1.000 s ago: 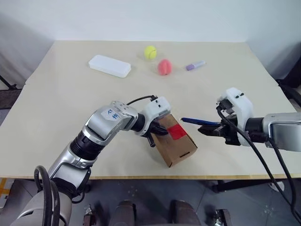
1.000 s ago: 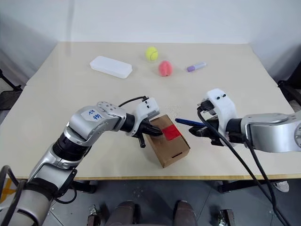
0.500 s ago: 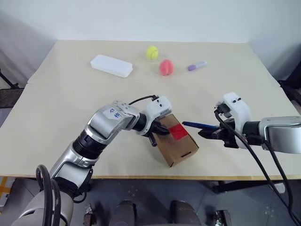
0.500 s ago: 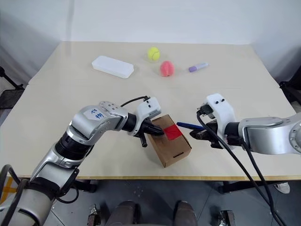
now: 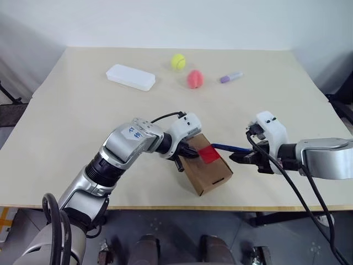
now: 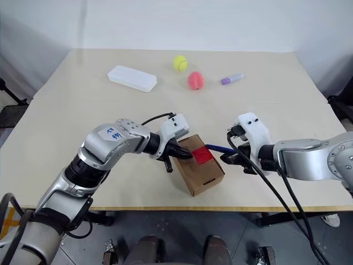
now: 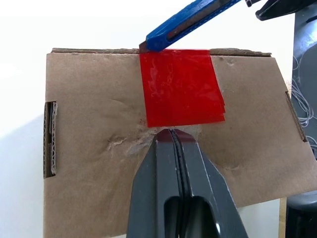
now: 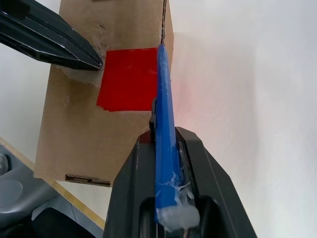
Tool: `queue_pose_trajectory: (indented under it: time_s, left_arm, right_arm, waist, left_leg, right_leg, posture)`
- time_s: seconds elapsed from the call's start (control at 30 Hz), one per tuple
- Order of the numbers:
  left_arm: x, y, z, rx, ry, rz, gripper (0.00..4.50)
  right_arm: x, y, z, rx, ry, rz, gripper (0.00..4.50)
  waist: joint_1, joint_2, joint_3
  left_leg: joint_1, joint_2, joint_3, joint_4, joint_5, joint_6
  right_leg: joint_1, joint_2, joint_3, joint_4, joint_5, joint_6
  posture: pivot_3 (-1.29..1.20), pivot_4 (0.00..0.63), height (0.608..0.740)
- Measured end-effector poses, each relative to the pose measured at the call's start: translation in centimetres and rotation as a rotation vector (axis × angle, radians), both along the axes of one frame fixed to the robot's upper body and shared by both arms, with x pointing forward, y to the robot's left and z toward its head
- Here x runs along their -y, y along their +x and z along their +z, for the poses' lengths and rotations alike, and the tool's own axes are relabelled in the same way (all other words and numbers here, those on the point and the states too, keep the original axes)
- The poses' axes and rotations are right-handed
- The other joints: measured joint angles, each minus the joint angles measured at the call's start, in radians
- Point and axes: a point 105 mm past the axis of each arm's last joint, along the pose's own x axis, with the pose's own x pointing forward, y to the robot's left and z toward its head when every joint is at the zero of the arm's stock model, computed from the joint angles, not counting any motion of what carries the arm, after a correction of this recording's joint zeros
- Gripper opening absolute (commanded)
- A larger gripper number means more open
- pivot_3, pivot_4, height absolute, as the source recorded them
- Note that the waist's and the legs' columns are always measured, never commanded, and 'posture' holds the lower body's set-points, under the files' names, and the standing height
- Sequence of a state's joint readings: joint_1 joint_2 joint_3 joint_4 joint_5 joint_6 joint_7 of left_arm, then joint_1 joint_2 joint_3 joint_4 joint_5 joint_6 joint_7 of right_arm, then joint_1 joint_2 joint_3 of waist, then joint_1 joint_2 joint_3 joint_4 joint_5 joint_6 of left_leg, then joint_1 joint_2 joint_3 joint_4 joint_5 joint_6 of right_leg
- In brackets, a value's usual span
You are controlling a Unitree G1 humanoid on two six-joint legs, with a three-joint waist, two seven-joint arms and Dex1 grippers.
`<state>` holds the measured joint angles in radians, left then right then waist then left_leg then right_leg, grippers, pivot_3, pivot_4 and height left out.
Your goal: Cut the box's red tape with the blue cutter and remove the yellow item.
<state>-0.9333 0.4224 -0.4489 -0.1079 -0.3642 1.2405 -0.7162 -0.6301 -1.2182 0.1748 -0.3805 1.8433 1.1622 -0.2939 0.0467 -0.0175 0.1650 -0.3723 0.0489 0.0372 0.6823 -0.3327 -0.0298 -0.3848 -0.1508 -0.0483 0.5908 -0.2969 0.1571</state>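
Right gripper, clamped on the blue cutter, has moved down, tip now at the red tape's right edge atop the box near the table's front edge, left gripper closed, pressing the box top.

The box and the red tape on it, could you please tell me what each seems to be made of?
The box looks like matte brown corrugated cardboard: fluted layers show at its slot edges, and the surface is scuffed and dented beside the tape. The red tape seems a thin glossy plastic film: it reflects light, wrinkles slightly, and its layered edges look translucent.
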Motion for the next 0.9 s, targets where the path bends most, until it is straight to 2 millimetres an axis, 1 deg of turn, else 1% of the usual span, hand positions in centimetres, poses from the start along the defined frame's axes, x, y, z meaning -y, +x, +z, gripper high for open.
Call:
queue_pose_trajectory:
  time_s: [0.2, 0.43, 0.57, 0.6, 0.77, 0.9]
  left_arm:
    - [0.1, 0.0, 0.0, 0.000, -0.001, -0.001, 0.00]
    - [0.2, -0.1, 0.0, -0.003, -0.003, -0.003, 0.00]
    - [0.2, -0.1, 0.0, -0.004, -0.003, -0.003, 0.00]
    - [0.2, -0.1, 0.0, -0.004, -0.004, -0.004, 0.00]
    - [0.2, -0.1, -0.1, -0.004, -0.005, -0.003, 0.00]
    - [0.2, -0.1, -0.1, -0.004, -0.006, -0.002, 0.00]
  right_arm:
    - [-0.1, -0.2, 0.0, -0.011, -0.004, 0.006, 0.12]
    - [0.2, -1.2, 0.0, -0.042, -0.017, 0.008, 0.12]
    - [0.6, -1.9, -0.1, -0.056, -0.044, 0.024, 0.12]
    - [0.8, -2.2, -0.3, -0.067, -0.053, 0.027, 0.12]
    - [1.5, -3.6, -1.0, -0.121, -0.086, 0.046, 0.12]
    - [2.1, -4.4, -0.9, -0.143, -0.109, 0.056, 0.12]
  waist:
    - [0.001, 0.000, 0.000]
    - [0.003, 0.000, 0.000]
    - [0.003, 0.000, 0.000]
    - [0.004, 0.000, 0.000]
    - [0.003, 0.000, 0.000]
    - [0.003, 0.000, 0.000]
  left_leg:
    - [0.000, 0.000, 0.000, 0.000, 0.000, 0.000]
    - [0.000, 0.000, 0.000, 0.000, -0.001, 0.002]
    - [0.000, 0.000, 0.000, -0.001, -0.001, 0.002]
    - [0.000, 0.000, 0.000, -0.001, -0.002, 0.003]
    - [0.000, 0.000, 0.000, -0.001, -0.002, 0.003]
    - [0.000, 0.000, 0.000, -0.001, -0.002, 0.003]
  right_leg:
    - [0.000, 0.000, 0.000, -0.001, 0.000, -0.001]
    - [0.001, 0.000, -0.001, -0.004, 0.000, -0.001]
    - [0.002, 0.000, -0.001, -0.005, -0.002, -0.005]
    - [0.002, 0.000, -0.001, -0.006, -0.005, -0.012]
    - [0.003, 0.000, -0.001, -0.006, -0.005, -0.012]
    - [0.003, 0.000, -0.001, -0.006, -0.005, -0.012]
  posture:
    - [0.00, 0.150, 0.740]
    - [0.00, 0.150, 0.740]
    - [0.00, 0.150, 0.740]
    - [0.00, 0.150, 0.740]
    - [0.00, 0.150, 0.740]
    - [0.00, 0.150, 0.740]
